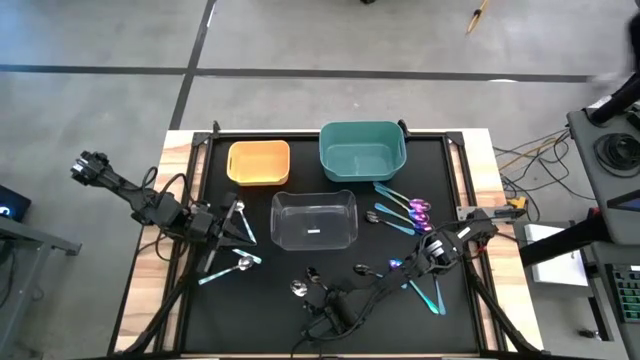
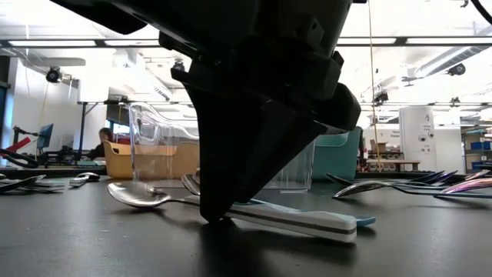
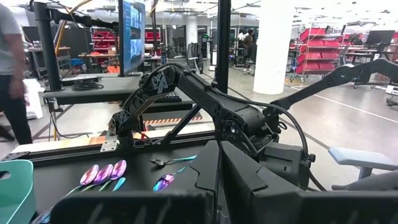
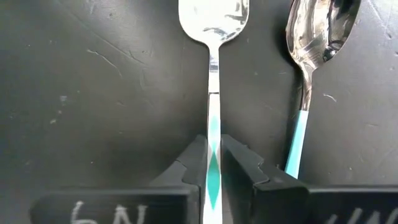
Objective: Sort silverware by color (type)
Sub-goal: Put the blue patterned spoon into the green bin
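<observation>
Glossy metal spoon with smooth teal handle on scuffed matt black tabletop.

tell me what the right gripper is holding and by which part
The right gripper is pinched on a silver spoon by its teal handle, with the spoon lying on the table. The left gripper holds nothing visible.
</observation>
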